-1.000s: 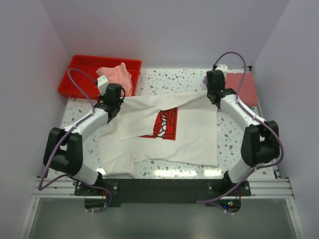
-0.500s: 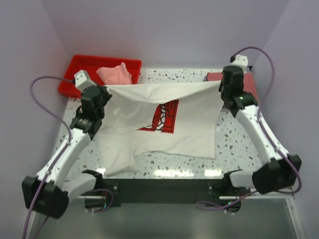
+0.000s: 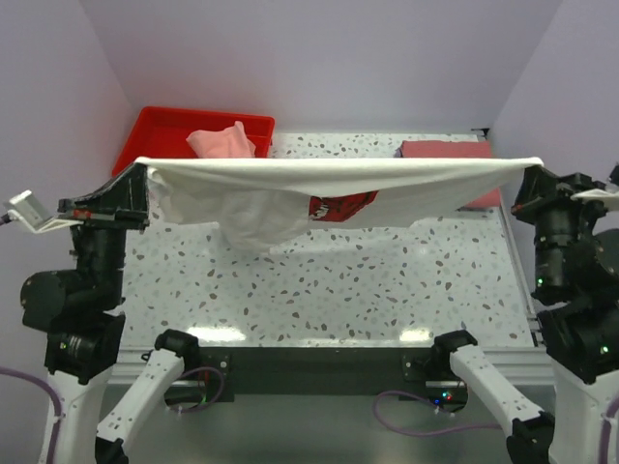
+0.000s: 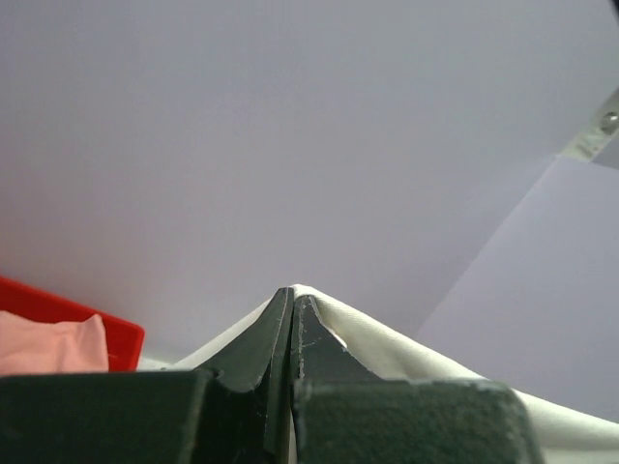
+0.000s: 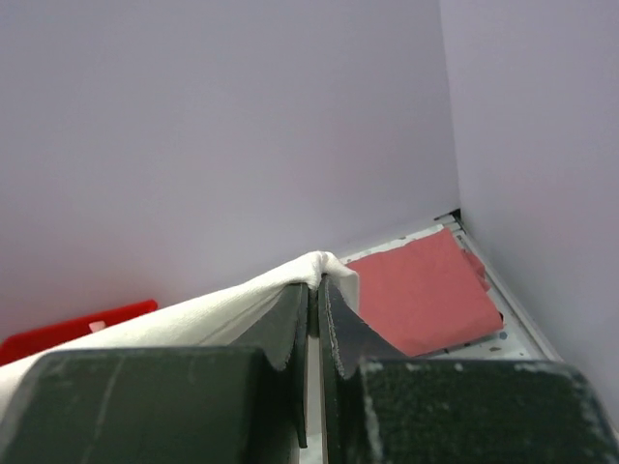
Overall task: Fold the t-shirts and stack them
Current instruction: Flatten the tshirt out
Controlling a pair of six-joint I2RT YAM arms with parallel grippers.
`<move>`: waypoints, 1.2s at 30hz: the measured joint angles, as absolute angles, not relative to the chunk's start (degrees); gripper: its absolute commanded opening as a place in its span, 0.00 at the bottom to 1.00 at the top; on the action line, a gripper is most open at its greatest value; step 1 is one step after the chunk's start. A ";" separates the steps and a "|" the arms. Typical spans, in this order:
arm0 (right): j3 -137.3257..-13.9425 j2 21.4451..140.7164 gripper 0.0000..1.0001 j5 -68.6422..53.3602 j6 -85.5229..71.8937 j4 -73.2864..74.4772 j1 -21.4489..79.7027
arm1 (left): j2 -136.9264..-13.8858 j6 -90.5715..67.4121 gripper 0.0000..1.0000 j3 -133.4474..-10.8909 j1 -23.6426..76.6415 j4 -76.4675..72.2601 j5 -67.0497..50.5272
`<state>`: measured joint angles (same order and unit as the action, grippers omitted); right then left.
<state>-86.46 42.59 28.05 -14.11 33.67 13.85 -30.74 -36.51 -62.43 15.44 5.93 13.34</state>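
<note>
The white t-shirt with a red chest print hangs stretched in the air across the table, its top edge taut between both grippers. My left gripper is shut on its left corner. My right gripper is shut on its right corner. The pale pink t-shirt lies crumpled in the red tray; it also shows in the left wrist view. The dusty-red t-shirt lies folded flat at the far right; it also shows in the right wrist view.
The red plastic tray stands at the far left corner. Purple walls close in the table on three sides. The speckled tabletop lies under the hanging shirt.
Both arms have risen and spread outward, lifting the white t-shirt off the table until it hangs stretched in the air.
</note>
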 measured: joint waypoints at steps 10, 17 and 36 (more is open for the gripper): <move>-97.17 38.50 0.00 25.71 -14.04 39.59 13.87 | -26.65 -36.91 0.00 -76.64 15.44 11.51 4.54; -94.26 43.88 0.00 27.75 -12.71 36.91 13.82 | -32.75 -36.75 0.00 -73.06 15.44 11.70 8.75; -76.79 95.26 0.99 28.27 -12.16 26.59 12.23 | -75.66 -35.53 1.00 -58.81 15.38 18.26 25.87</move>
<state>-76.79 95.26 28.27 -12.16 26.59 12.23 -75.66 -35.53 -58.81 15.38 18.26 25.87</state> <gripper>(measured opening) 0.985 0.996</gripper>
